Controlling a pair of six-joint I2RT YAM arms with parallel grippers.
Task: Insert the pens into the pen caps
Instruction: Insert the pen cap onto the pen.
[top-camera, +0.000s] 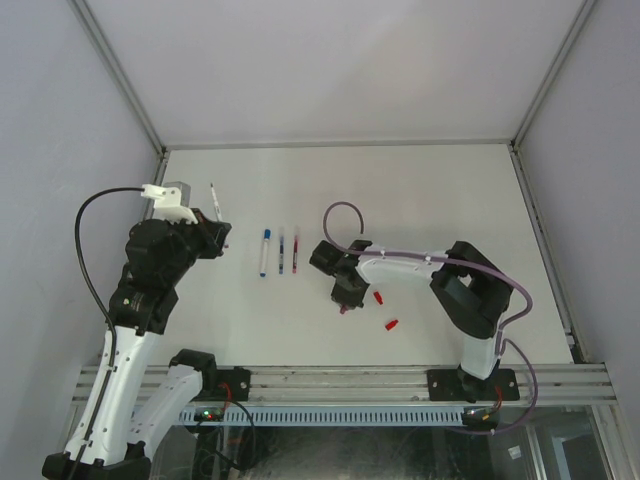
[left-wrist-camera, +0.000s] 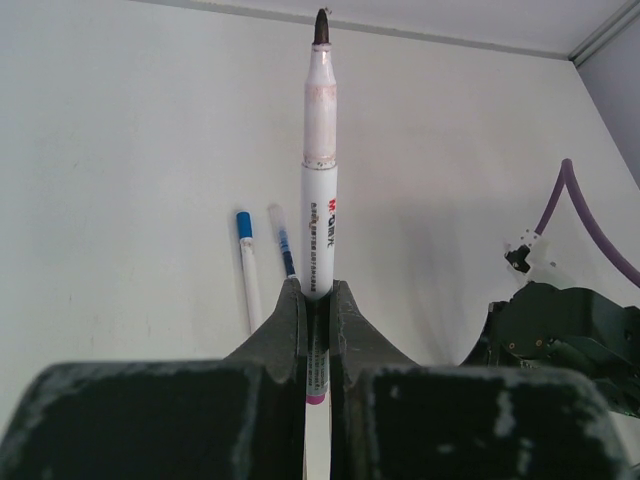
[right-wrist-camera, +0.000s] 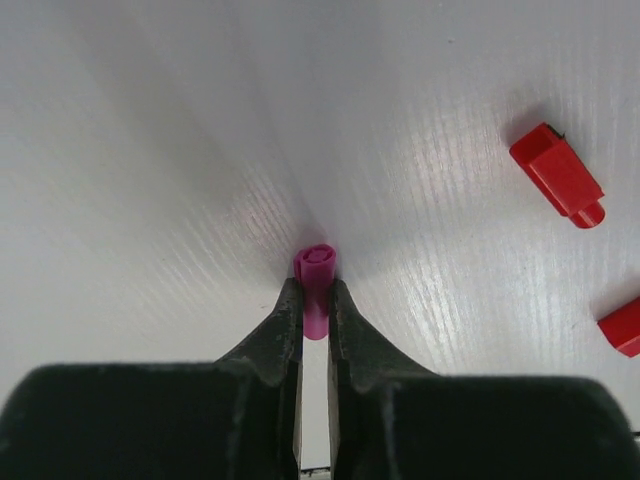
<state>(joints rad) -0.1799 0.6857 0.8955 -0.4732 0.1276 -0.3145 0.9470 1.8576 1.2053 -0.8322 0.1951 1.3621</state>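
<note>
My left gripper (top-camera: 222, 233) is shut on an uncapped white pen (left-wrist-camera: 319, 180) with a magenta end, its dark tip pointing away; the pen also shows in the top view (top-camera: 215, 202). My right gripper (top-camera: 345, 300) is shut on a magenta cap (right-wrist-camera: 315, 280), held low over the table, and the cap shows at its fingertips in the top view (top-camera: 343, 309). Three pens lie side by side mid-table: a blue-capped one (top-camera: 265, 251), a blue one (top-camera: 282, 252) and a red one (top-camera: 296, 250). Two red caps (top-camera: 379, 297) (top-camera: 392, 324) lie by the right gripper.
The white table (top-camera: 420, 200) is enclosed by grey walls at left, right and back. The right arm's purple cable (top-camera: 345, 215) loops above its wrist. An aluminium rail (top-camera: 350, 385) runs along the near edge.
</note>
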